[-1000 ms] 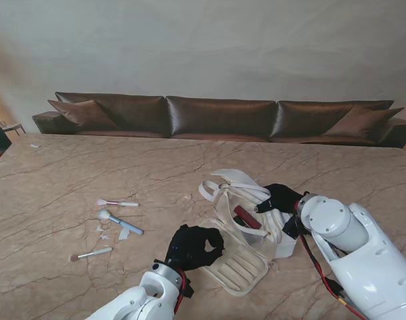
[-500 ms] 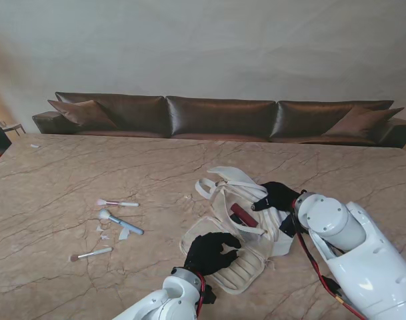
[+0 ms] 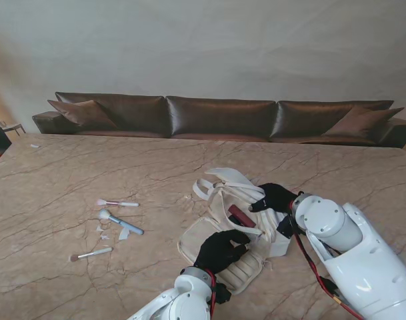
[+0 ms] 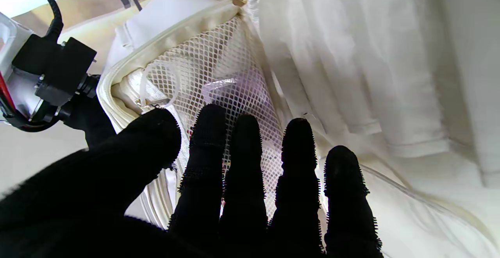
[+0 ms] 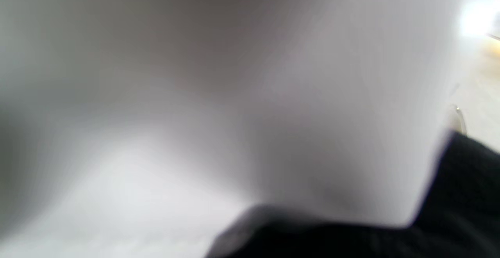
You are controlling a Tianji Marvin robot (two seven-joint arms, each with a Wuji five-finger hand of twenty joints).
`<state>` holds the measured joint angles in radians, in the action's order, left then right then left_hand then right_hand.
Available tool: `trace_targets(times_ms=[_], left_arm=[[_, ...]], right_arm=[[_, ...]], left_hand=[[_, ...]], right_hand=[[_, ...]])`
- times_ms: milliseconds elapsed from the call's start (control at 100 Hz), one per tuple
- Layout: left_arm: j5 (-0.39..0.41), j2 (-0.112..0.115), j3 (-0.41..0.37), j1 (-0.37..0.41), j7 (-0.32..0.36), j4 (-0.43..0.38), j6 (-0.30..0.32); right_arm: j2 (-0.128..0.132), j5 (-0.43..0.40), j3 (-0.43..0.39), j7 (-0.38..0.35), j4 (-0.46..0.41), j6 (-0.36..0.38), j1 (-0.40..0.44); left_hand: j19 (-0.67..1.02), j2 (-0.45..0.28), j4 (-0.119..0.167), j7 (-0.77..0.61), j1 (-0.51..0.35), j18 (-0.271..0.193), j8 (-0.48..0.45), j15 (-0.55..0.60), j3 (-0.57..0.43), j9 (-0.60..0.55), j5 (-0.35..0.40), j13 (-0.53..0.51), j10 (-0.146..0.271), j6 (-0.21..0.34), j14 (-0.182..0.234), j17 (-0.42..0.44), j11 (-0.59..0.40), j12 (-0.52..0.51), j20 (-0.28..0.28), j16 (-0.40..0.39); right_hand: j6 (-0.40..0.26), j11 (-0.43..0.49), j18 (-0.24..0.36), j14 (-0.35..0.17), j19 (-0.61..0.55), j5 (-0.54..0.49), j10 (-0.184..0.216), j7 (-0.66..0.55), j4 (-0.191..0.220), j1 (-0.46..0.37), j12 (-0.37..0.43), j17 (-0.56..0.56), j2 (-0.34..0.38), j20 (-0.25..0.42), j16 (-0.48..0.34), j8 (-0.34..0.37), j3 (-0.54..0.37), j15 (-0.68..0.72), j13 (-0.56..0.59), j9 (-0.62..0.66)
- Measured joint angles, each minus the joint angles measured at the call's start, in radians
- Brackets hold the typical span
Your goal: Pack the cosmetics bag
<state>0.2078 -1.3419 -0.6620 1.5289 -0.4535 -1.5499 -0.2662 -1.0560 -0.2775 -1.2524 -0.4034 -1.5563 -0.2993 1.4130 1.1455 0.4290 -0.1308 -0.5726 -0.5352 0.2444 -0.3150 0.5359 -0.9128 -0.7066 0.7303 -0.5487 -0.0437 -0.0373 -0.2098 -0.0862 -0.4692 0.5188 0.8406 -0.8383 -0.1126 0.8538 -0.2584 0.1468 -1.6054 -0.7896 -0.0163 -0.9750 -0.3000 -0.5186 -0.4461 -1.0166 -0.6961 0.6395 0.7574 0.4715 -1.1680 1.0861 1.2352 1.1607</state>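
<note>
The cream cosmetics bag (image 3: pixel 224 200) lies open right of the table's middle, its ribbed flap (image 3: pixel 246 270) spread toward me. A dark red stick (image 3: pixel 240 215) rests inside it. My left hand (image 3: pixel 221 250) is half curled over the flap, fingers apart and holding nothing. In the left wrist view its fingertips (image 4: pixel 250 133) touch a white mesh pocket (image 4: pixel 218 70) with something pale purple behind it. My right hand (image 3: pixel 275 197) curls over the bag's right rim and grips it. The right wrist view shows only blurred white fabric (image 5: pixel 234 94) up close.
Three makeup brushes lie on the left of the marble table (image 3: pixel 69 173): a pink-tipped one (image 3: pixel 116 203), a blue-handled one (image 3: pixel 121 223) and a third (image 3: pixel 91 254) nearer to me. Small white scraps (image 3: pixel 124 233) lie among them. A brown sofa (image 3: pixel 216 117) stands beyond the far edge.
My left hand has moved right across the flap, reaching toward the bag's inside. The bag and my right hand have shifted slightly left.
</note>
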Motion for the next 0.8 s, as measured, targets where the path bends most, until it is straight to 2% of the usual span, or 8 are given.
trace_targets(times_ms=[240,420,500,610,690,730,760,800], left_arm=[[-0.049,-0.022,0.001,0.022,-0.032,0.001,0.038],[-0.004,-0.022,0.010,0.031,-0.027,-0.002,-0.002],[0.002,-0.022,0.009,0.037,-0.030,-0.002,-0.008],[-0.043,-0.022,0.006,0.044,-0.031,-0.005,0.009],[-0.043,-0.023,0.010,0.044,-0.034,-0.004,0.009],[-0.041,-0.026,0.013,0.042,-0.038,-0.001,0.007],[-0.042,-0.028,0.014,0.041,-0.040,0.002,0.005],[-0.048,-0.032,0.015,0.040,-0.044,0.006,0.005]], right_arm=[[0.000,-0.001,-0.002,-0.001,-0.001,-0.001,0.001],[-0.001,-0.001,-0.003,0.001,-0.002,-0.001,0.003],[-0.001,-0.001,-0.003,0.002,-0.002,0.000,0.004],[-0.001,0.000,-0.001,0.002,-0.002,0.001,0.004],[-0.001,0.003,0.002,0.004,0.000,0.002,0.003],[-0.001,0.004,0.003,0.006,0.000,0.003,0.003],[-0.002,0.005,0.003,0.007,0.000,0.003,0.003],[-0.002,0.006,0.004,0.008,0.000,0.004,0.003]], left_hand=[[-0.022,0.006,0.000,-0.067,-0.002,0.000,-0.029,-0.008,0.004,0.000,0.039,0.017,-0.002,0.000,-0.015,0.028,-0.002,0.016,0.000,0.001],[-0.023,0.038,0.001,-0.318,-0.002,0.001,-0.032,-0.003,0.073,0.000,0.095,0.027,-0.002,0.025,-0.027,0.030,-0.004,0.018,0.005,0.001],[-0.023,0.038,0.001,-0.337,-0.003,0.001,0.000,0.001,0.073,-0.001,0.114,0.027,-0.002,0.039,-0.028,0.028,-0.004,0.019,0.005,0.001],[-0.023,0.038,0.001,-0.185,-0.003,0.001,0.041,0.016,0.073,-0.005,0.114,0.028,-0.002,0.038,-0.033,0.028,-0.005,0.034,0.012,-0.014],[-0.023,0.036,0.001,-0.065,0.026,0.002,0.040,0.019,0.051,-0.010,0.110,0.028,-0.009,-0.002,-0.035,0.028,-0.013,0.041,0.014,-0.023],[-0.023,0.009,0.001,-0.037,0.040,0.002,0.040,0.019,0.042,-0.010,0.108,0.028,-0.011,-0.014,-0.035,0.029,-0.013,0.041,0.014,-0.027],[-0.023,-0.010,0.020,-0.011,0.041,0.002,0.039,0.019,0.046,-0.010,0.099,0.028,-0.013,-0.026,-0.036,0.030,-0.013,0.041,0.014,-0.027],[-0.023,-0.012,0.021,0.010,0.052,0.002,0.036,0.019,0.038,-0.009,0.086,0.028,-0.022,-0.037,-0.036,0.037,-0.014,0.043,0.014,-0.027]], right_hand=[[0.000,0.000,0.000,0.000,0.000,0.000,0.000,0.000,0.000,0.000,0.000,0.000,0.000,0.000,0.000,0.000,0.000,0.000,0.000,0.000],[0.000,0.000,0.000,0.000,0.000,0.000,0.000,0.000,0.000,0.000,0.000,0.000,0.000,0.000,0.000,0.000,0.000,0.000,0.000,0.000],[0.000,0.000,0.000,0.000,0.000,0.000,0.000,0.000,0.000,0.000,0.000,0.000,0.000,0.000,0.000,0.000,0.000,0.000,0.000,0.000],[0.000,0.000,0.000,0.000,0.000,0.000,0.000,0.000,0.000,0.000,0.000,0.000,0.000,0.000,0.000,0.000,0.000,0.000,0.000,0.000],[0.000,0.000,0.000,0.000,0.000,0.000,0.000,0.000,0.000,0.000,0.000,0.000,0.000,0.000,0.000,0.000,0.000,0.000,0.000,0.000],[0.000,0.000,0.000,0.000,0.000,0.000,0.000,0.000,0.000,0.000,0.000,0.000,0.000,0.000,0.000,0.000,0.000,0.000,0.000,0.000],[0.000,0.000,0.000,0.000,0.000,0.000,0.000,0.000,0.000,0.000,0.000,0.000,0.000,0.000,0.000,0.000,0.000,0.000,0.000,0.000],[0.000,0.000,0.000,0.000,0.000,0.000,0.000,0.000,0.000,0.000,0.000,0.000,0.000,0.000,0.000,0.000,0.000,0.000,0.000,0.000]])
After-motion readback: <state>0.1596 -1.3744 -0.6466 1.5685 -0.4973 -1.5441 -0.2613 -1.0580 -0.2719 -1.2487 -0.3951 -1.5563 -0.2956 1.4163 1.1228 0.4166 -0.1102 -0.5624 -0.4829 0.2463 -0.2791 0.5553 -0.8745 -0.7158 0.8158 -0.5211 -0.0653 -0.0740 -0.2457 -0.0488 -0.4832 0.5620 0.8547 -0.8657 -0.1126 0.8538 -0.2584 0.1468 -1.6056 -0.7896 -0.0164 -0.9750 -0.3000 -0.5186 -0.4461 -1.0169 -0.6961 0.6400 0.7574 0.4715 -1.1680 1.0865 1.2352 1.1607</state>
